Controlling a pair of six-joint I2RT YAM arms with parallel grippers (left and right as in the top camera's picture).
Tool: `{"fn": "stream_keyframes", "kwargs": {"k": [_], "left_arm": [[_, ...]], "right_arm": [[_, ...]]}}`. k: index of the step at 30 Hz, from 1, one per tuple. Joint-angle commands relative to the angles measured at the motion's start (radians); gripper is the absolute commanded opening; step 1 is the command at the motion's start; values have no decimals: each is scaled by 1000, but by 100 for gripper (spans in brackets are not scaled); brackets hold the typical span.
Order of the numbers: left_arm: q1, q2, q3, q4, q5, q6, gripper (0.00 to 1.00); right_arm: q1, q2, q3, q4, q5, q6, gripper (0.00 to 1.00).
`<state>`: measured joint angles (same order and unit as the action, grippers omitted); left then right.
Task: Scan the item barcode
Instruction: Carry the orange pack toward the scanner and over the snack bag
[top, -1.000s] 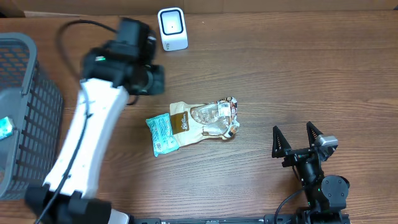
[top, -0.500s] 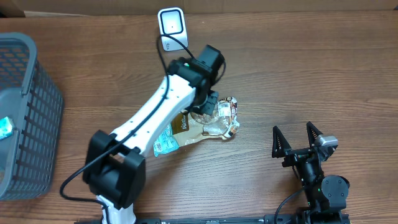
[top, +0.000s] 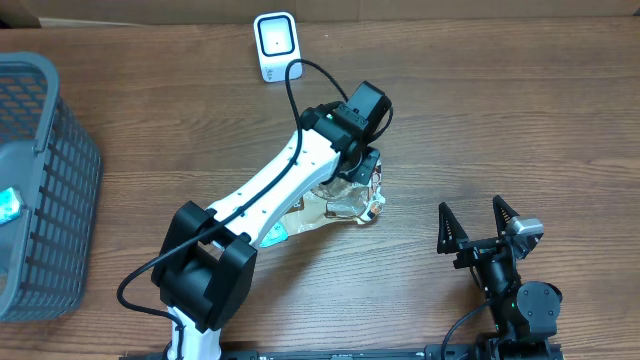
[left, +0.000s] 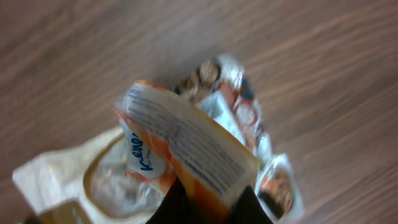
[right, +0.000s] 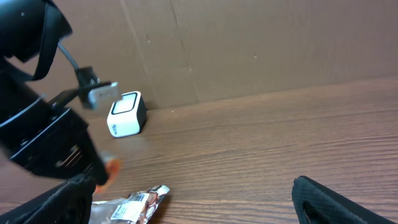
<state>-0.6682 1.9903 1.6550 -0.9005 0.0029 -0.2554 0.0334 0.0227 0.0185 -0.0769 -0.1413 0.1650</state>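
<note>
Reaching on the left, parked on the right.
With left arm (top: 280, 180) extended diagonally, left gripper (left: 208, 198) turned down, jaws clamped on a packet (left: 186, 143); with right arm (top: 520, 300) folded low, right gripper (top: 469, 205) pointing forward, jaws spread wide.

Left pincer (left: 210, 198) grips an orange-white packet (left: 186, 144) over crumpled wrappers (left: 252, 121).

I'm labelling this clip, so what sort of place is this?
Probably a mock shop checkout on a test bench: a small white box-shaped scanner, a grey mesh basket and crinkly plastic snack packets on a brown wooden table.
</note>
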Motion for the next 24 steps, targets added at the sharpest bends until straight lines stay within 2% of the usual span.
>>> {"fn": "stream_keyframes", "kwargs": {"k": [1, 11, 24], "left_arm": [[-12, 11, -2, 54, -13, 28, 4], [-56, 58, -2, 175, 40, 50, 4], [-112, 148, -2, 229, 45, 77, 4]], "right_arm": [[1, -1, -10, 4, 9, 10, 100], [1, -1, -10, 4, 9, 11, 100], [1, -1, -10, 4, 9, 10, 100]]}}
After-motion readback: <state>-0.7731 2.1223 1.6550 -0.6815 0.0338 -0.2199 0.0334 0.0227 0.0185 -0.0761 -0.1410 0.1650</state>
